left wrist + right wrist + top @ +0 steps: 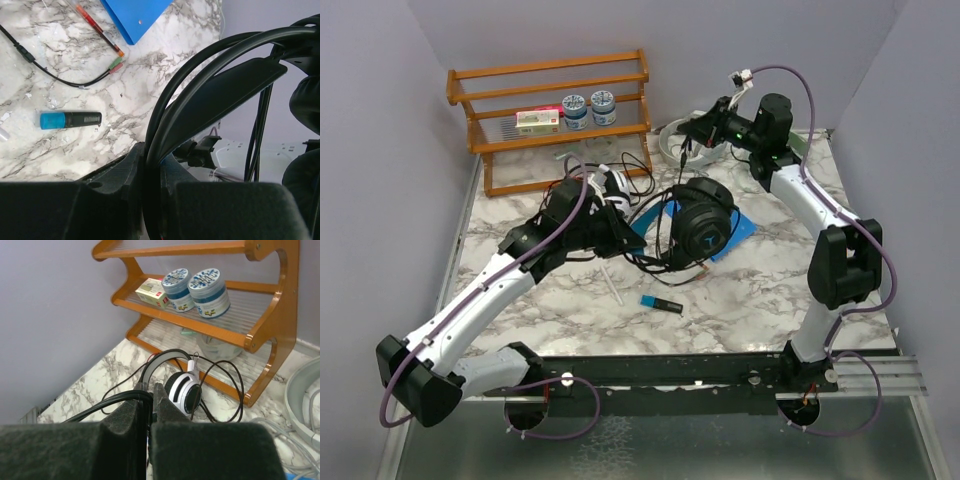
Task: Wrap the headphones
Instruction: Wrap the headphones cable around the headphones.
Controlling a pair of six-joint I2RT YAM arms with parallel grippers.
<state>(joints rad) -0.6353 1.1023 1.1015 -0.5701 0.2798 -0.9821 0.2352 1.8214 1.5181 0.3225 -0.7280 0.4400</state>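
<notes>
One black headband [225, 87] in the left gripper [151, 161] — unclear from above

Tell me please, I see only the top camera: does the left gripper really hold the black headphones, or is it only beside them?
Observer: It holds them. In the left wrist view the left gripper is shut on the headband of the black headphones.
Operator: And the right gripper? From above I can see its fingers.
Observer: In the right wrist view the right gripper is shut on a black cable.
Operator: What is in front of it?
Observer: The white-and-black headphones, lying before the wooden rack.
</notes>
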